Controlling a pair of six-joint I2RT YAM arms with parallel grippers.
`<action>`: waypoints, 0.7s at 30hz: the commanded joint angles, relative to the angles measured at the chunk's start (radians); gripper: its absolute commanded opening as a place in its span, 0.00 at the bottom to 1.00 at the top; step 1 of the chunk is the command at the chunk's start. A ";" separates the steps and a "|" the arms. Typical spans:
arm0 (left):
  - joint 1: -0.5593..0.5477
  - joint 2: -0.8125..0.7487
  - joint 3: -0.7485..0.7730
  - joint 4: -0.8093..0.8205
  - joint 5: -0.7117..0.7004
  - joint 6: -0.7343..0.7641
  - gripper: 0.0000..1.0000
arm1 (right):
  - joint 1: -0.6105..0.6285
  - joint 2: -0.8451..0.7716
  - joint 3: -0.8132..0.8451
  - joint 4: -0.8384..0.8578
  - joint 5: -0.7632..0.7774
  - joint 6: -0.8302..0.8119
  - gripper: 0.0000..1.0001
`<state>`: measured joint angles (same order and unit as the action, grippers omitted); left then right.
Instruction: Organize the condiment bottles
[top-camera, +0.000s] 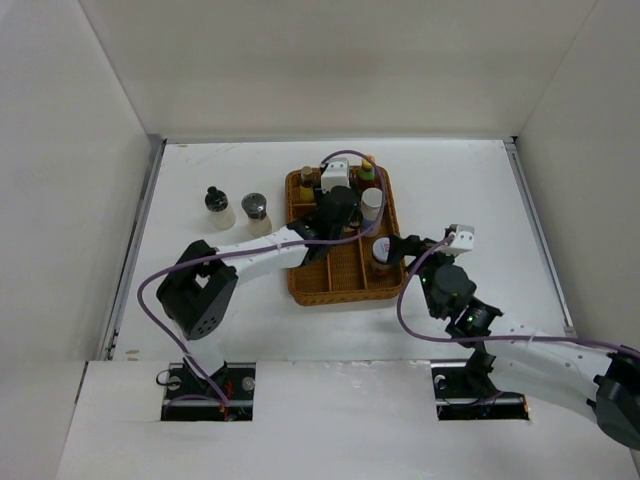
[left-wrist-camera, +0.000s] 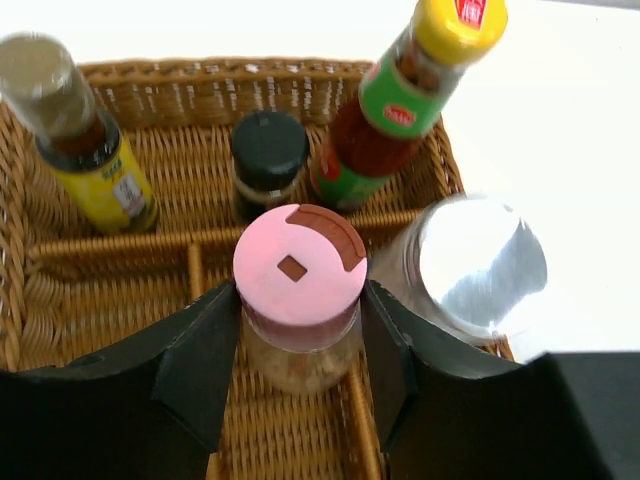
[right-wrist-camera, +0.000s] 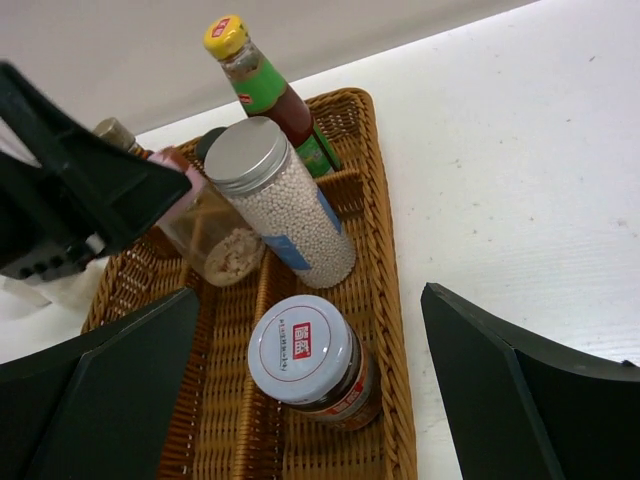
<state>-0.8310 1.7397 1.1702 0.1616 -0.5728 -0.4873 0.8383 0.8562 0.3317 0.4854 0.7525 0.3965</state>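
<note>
The step in hand looks like placing the pink-lidded jar (left-wrist-camera: 300, 265) in the wicker tray (top-camera: 340, 299). The left end effector (left-wrist-camera: 300, 312) is closed on it, its two fingers (left-wrist-camera: 200, 370) pressed against the sides of the lid. The jar leans a little and sits near the middle of the tray, over a lengthwise divider. Whether its base rests on the weave cannot be told. It holds a pale tan crumbly fill.

Just to its right stands the silver-lidded jar (right-wrist-camera: 285, 200), upright and full of small white beads. In the far row are the green yellow-capped bottle (left-wrist-camera: 400, 110) of reddish sauce, the small dark jar (left-wrist-camera: 268, 150) and a yellow-labelled bottle (left-wrist-camera: 85, 150) with dark contents. All three lie beyond a crosswise divider.

The right end effector (right-wrist-camera: 308, 300) is spread wide and holds nothing. It sits above the white-lidded jar (right-wrist-camera: 305, 355), which stands in the tray's near right compartment and holds a dark brownish paste. Both fingers are well apart from it.

The next move probably calls for setting the pink-lidded jar upright in a single compartment. The left end effector should then open and lift straight up, so that it does not nudge the silver-lidded jar.

Two more bottles stand on the bench (top-camera: 470, 190) to the left of the tray: a black-capped bottle (top-camera: 218, 208) and a grey-topped bottle (top-camera: 258, 213). They are near each other and not yet tidied in, so the task seems well along but unfinished.
</note>
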 joint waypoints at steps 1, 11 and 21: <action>-0.006 0.052 0.054 0.047 -0.019 0.049 0.27 | -0.003 -0.003 0.009 0.041 -0.010 0.016 1.00; -0.019 0.012 0.004 0.019 -0.094 0.053 0.27 | -0.017 -0.031 -0.002 0.039 -0.013 0.024 1.00; -0.012 0.079 -0.030 0.150 -0.084 0.049 0.35 | -0.020 -0.008 0.003 0.039 -0.024 0.025 1.00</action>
<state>-0.8513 1.8099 1.1400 0.1997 -0.6464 -0.4416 0.8257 0.8486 0.3298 0.4831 0.7444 0.4091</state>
